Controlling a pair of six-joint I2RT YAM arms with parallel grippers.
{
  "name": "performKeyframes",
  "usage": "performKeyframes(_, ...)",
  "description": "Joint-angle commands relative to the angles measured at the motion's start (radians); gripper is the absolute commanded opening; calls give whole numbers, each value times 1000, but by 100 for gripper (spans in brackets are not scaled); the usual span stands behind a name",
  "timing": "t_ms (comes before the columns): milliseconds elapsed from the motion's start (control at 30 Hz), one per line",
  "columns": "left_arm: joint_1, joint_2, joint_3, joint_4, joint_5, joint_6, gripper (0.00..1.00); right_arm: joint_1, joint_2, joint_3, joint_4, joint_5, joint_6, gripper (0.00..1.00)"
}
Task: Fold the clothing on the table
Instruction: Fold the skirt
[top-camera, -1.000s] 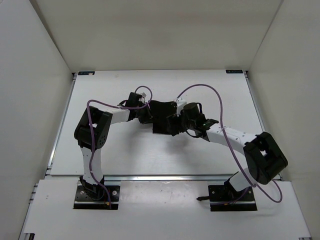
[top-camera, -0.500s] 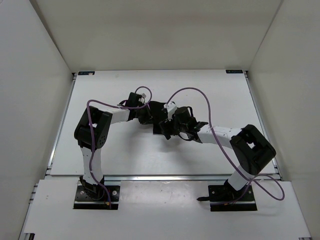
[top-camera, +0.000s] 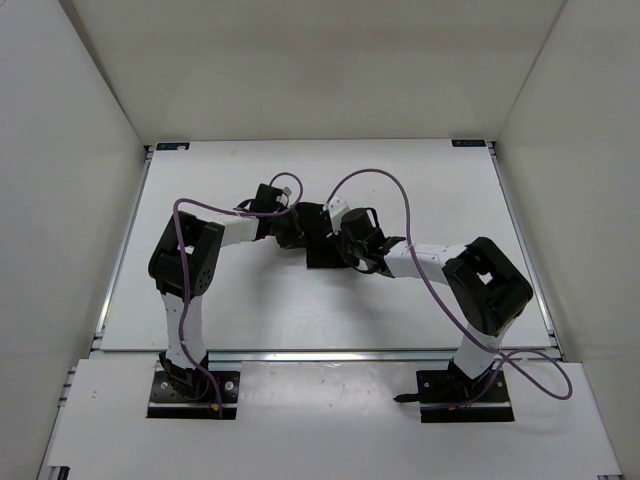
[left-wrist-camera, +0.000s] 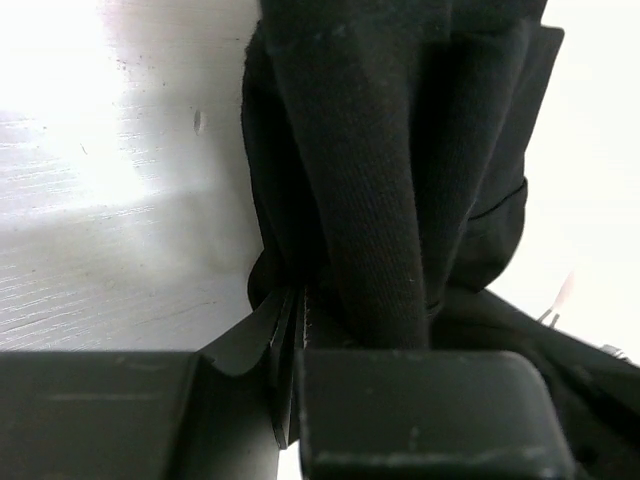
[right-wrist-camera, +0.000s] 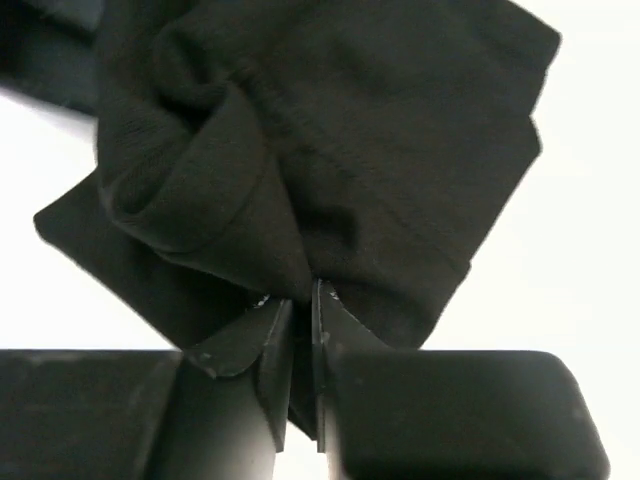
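Where the two arms meet near the middle of the table (top-camera: 200, 190), the clothing (top-camera: 321, 256) lies bunched, and the top view hides most of it under both grippers. Near the table's middle, the left gripper (left-wrist-camera: 297, 300) pinches a fold tight, its fingertips buried in fabric. Right beside it, the right gripper (right-wrist-camera: 296, 308) clamps a rolled hem. Each wrist view cuts the clothing off, so its outline cannot be made out.

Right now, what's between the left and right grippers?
Only the bunched plain black fabric garment; left gripper and right gripper each pinch it. Seen in top view, pinches in wrist views.
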Motion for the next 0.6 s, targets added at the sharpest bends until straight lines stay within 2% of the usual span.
performKeyframes(0,8,19,8,-35,5,11,12,-12,-48,29,36,106,-46,4)
performKeyframes(67,8,27,0,-28,7,7,13,0,-76,20,36,150,-87,0)
performKeyframes(233,7,38,-8,-7,13,-3,13,-7,-136,-20,24,188,-127,0)
performKeyframes(300,13,33,-17,4,7,-3,13,-6,-174,-67,36,181,-123,0)
performKeyframes(333,11,35,-28,7,14,-6,13,-10,-214,-78,38,131,-124,1)
performKeyframes(400,14,33,-23,15,5,-12,13,-10,-268,-135,58,0,-95,7)
performKeyframes(500,14,30,-22,7,10,-12,13,-7,-286,-190,107,-41,-69,18)
performKeyframes(567,14,30,-29,13,7,-10,13,-9,-272,-190,96,-98,-54,30)
